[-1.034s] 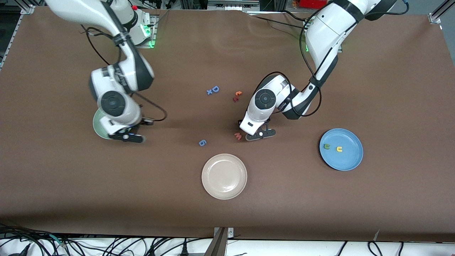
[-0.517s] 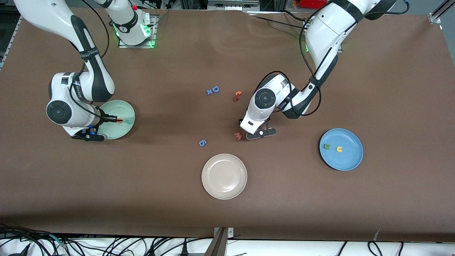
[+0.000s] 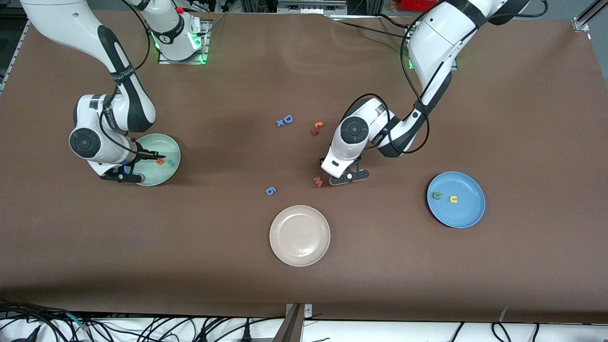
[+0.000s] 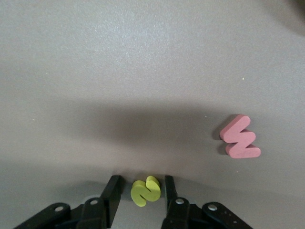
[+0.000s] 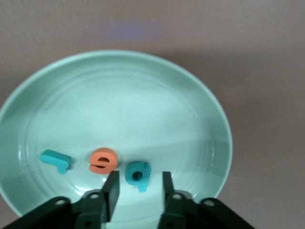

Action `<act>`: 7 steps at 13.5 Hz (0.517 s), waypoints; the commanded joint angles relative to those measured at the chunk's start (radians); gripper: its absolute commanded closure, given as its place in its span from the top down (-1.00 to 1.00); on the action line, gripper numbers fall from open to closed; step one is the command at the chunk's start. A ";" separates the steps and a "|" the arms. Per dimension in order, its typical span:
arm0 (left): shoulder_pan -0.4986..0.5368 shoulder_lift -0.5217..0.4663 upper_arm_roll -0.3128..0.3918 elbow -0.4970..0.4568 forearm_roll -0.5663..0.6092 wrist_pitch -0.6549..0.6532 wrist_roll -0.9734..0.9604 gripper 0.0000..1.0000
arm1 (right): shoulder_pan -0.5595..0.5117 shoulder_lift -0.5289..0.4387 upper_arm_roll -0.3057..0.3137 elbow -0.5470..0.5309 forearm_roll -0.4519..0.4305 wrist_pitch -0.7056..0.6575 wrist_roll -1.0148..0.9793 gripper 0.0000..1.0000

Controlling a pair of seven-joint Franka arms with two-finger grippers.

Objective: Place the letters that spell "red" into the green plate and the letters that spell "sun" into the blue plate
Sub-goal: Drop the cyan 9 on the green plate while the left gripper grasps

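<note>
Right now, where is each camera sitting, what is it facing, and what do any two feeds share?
Front: high across the table, facing both arms, whole tabletop.
Left wrist: over the yellow s between the left hand fingers; pink w beside.
Right wrist: right hand over the green plate, d below.
Shared: front shows that plate, w.

Even overhead light, soft arm shadows, right wrist view slightly blurred
</note>
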 commanded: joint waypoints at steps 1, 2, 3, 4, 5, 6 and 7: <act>-0.008 -0.023 0.006 -0.029 0.028 0.012 -0.031 -0.19 | -0.013 -0.086 -0.002 0.026 0.020 -0.063 -0.002 0.84; -0.008 -0.023 0.006 -0.027 0.028 0.012 -0.031 -0.31 | -0.015 -0.094 -0.009 0.069 0.020 -0.116 0.025 0.96; -0.008 -0.023 0.006 -0.027 0.028 0.012 -0.031 -0.32 | -0.013 -0.097 -0.020 0.119 0.020 -0.165 0.029 0.97; -0.008 -0.023 0.006 -0.029 0.028 0.012 -0.029 -0.38 | -0.013 -0.097 -0.023 0.174 0.020 -0.220 0.029 0.97; -0.010 -0.023 0.006 -0.027 0.028 0.012 -0.029 -0.42 | -0.013 -0.097 -0.025 0.232 0.020 -0.271 0.030 0.97; -0.010 -0.022 0.006 -0.027 0.029 0.012 -0.029 -0.46 | -0.015 -0.097 -0.025 0.286 0.022 -0.314 0.030 0.98; -0.010 -0.022 0.006 -0.027 0.029 0.012 -0.029 -0.48 | -0.016 -0.097 -0.026 0.340 0.033 -0.365 0.027 0.98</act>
